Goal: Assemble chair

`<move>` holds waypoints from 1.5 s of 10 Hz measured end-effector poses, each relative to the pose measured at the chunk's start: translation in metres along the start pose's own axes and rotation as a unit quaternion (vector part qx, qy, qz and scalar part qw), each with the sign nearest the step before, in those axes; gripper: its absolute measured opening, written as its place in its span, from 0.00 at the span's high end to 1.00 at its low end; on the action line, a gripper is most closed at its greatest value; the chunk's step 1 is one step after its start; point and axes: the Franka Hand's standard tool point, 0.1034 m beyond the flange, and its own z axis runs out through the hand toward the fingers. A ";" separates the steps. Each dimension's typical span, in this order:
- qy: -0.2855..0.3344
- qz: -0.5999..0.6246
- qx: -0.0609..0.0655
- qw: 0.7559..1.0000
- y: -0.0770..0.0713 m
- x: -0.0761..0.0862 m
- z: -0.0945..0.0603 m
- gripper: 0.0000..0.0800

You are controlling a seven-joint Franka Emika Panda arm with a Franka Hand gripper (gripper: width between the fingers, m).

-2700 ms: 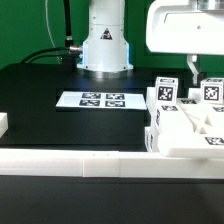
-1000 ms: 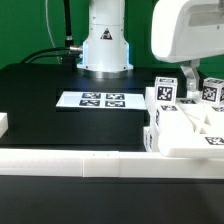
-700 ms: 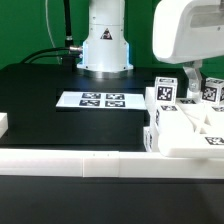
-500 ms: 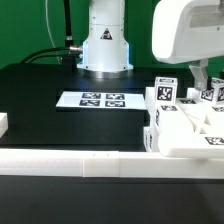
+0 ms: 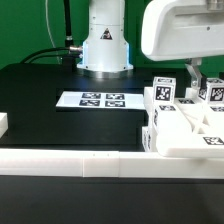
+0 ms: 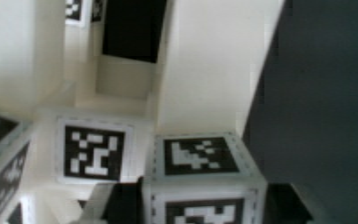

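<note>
Wrist turned; jaws clamp a chair post point(image 5: 192, 90) beside the border wall point(image 5: 70, 162).

- Open black bench point(image 5: 40, 90) across the exterior view's left and middle, crossed only by the flat marker board point(image 5: 100, 100).
- Long low border wall point(image 5: 70, 160) barring the near edge.
- Crowded at the exterior view's right: white chair parts point(image 5: 185, 125) packed tight, tagged posts upright, narrow gaps between.
- Robot base point(image 5: 105, 45) blocking the far middle.
</note>
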 end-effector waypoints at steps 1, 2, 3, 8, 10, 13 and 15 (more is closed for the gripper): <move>0.000 0.046 0.001 0.999 -0.001 0.000 0.000 0.65; 0.005 0.151 0.005 0.989 -0.002 0.001 0.000 0.65; 0.009 0.202 0.005 0.979 -0.004 0.001 0.000 0.65; 0.009 0.384 0.010 0.923 -0.006 0.002 0.000 0.64; 0.010 0.484 0.020 0.875 -0.008 0.000 0.001 0.64; 0.006 0.599 0.044 0.800 -0.016 0.000 0.001 0.64; 0.000 0.630 0.048 0.775 -0.018 -0.001 0.002 0.64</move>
